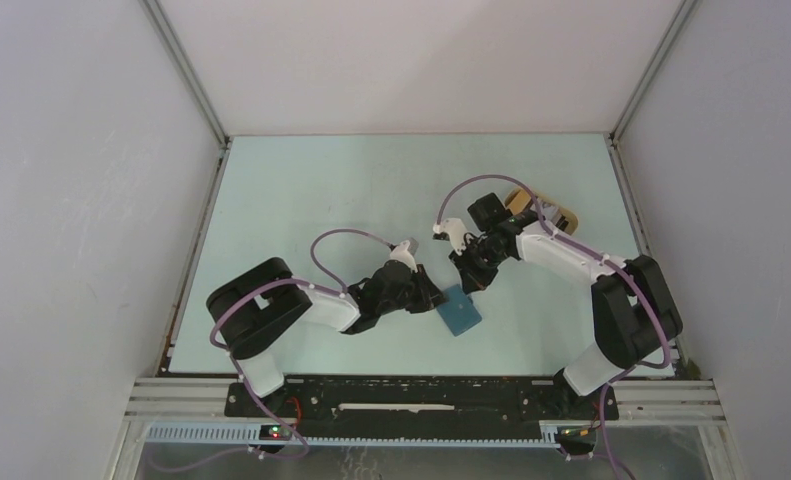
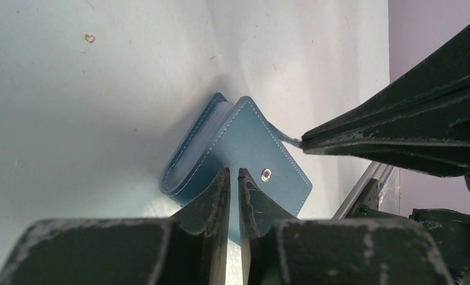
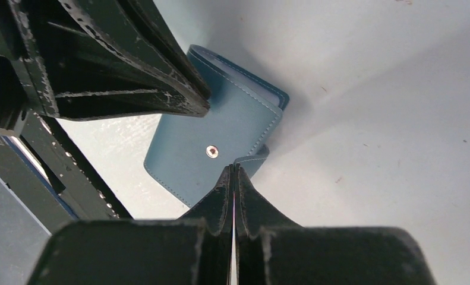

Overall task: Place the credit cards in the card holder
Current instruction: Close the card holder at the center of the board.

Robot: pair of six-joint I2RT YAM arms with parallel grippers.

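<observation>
The teal-blue card holder (image 1: pixel 461 315) lies folded on the table between the two arms. It also shows in the left wrist view (image 2: pixel 250 142) and the right wrist view (image 3: pixel 220 136), snap stud up. My left gripper (image 1: pixel 433 297) is shut to a narrow slit, with its tips (image 2: pixel 233 172) at the holder's back left part. My right gripper (image 1: pixel 468 280) is shut (image 3: pixel 233 168) on the holder's snap tab (image 2: pixel 283 135), which stretches out from the cover. Pale inner pockets (image 2: pixel 220 113) show at the open edge. Credit cards are in view in the tan tray.
A tan oval tray (image 1: pixel 541 208) sits at the back right, partly behind the right arm. Grey walls enclose the table on three sides. A metal rail (image 1: pixel 421 385) runs along the near edge.
</observation>
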